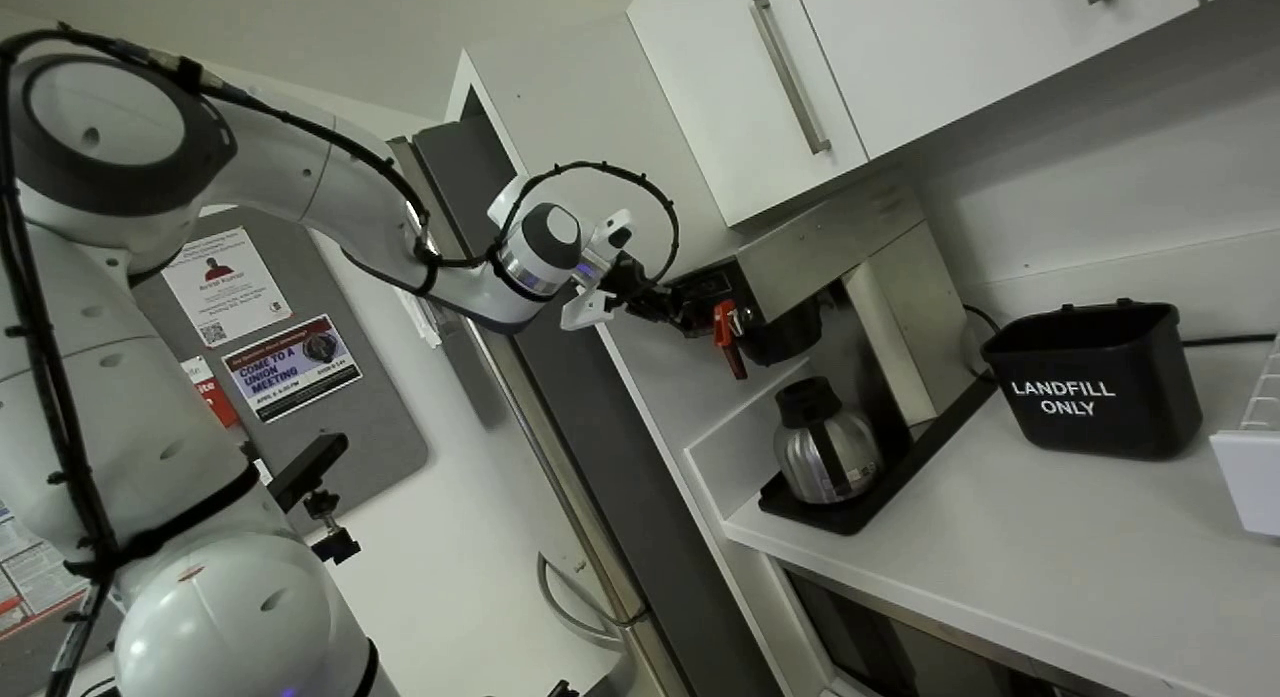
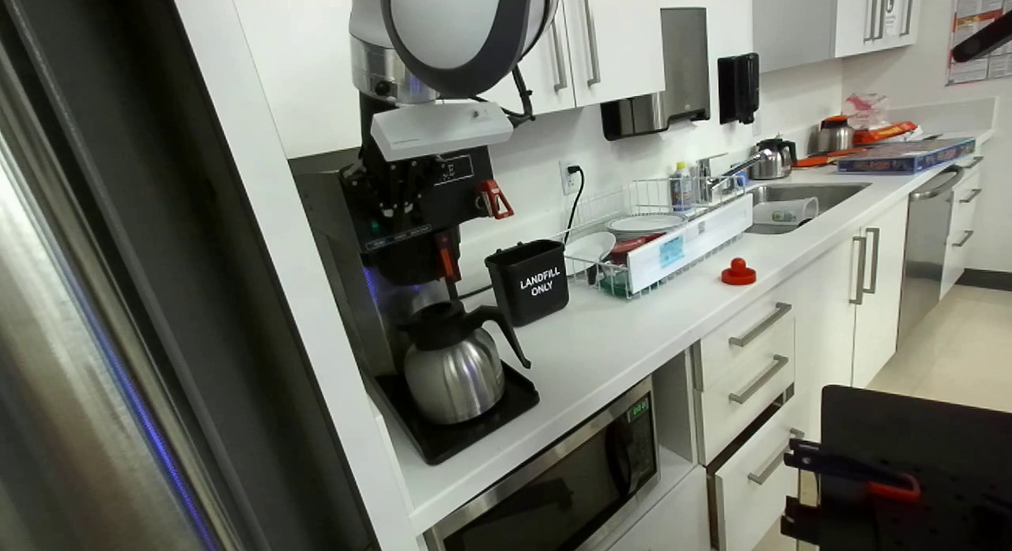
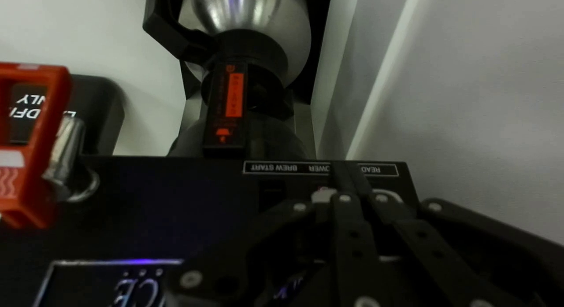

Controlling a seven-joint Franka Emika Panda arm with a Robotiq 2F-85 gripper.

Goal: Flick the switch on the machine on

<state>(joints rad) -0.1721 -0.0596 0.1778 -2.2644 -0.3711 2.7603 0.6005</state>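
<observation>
Machine (image 1: pixel 908 335): black front, steel side, upright; switch (image 3: pixel 324 188) mostly hidden.

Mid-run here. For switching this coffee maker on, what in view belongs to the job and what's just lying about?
Part of the job:
coffee maker, with its steel carafe
label strip reading BREW START
jaws, shut, hiding part of that strip in the wrist view
switch, not clearly visible

Just lying about:
LANDFILL ONLY bin
dish rack
red knobbed disc
blue box

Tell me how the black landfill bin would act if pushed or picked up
The black bin appears thin-walled, so it might flex when squeezed and is probably light for its size, though its contents aren't visible. It narrows downward, so a push high up could tip it.
</observation>
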